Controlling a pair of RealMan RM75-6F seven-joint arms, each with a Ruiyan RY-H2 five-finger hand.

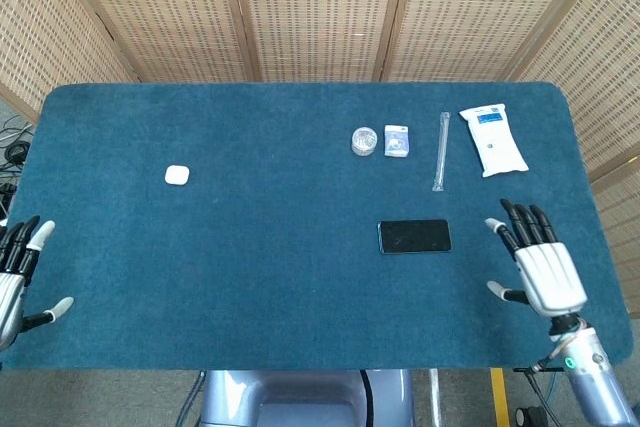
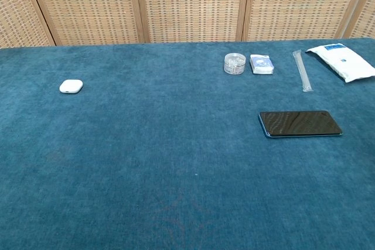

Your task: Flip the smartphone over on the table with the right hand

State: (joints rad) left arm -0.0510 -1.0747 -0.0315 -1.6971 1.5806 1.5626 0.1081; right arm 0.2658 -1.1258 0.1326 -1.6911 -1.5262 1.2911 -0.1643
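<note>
Beside the smartphone [image 1: 414, 236], right hand [image 1: 541, 269] spread; no legible writing.

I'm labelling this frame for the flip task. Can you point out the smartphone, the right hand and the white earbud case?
smartphone [image 1: 414, 236]: head view, middle of its dark face.
right hand [image 1: 545, 272]: head view, back of the palm.
white earbud case [image 1: 177, 175]: head view, centre of its top.

A desk [image 1: 250, 277] covered in dark teal felt carries a black smartphone [image 1: 414, 236] lying flat, right of centre. Farther back sit a small clear round container [image 1: 365, 140], just beside a small white packet [image 1: 397, 141], then a thin clear tube [image 1: 440, 151] and a white wipes pack [image 1: 492, 139]. A white earbud case [image 1: 177, 175] lies alone, well apart on the left.
</note>
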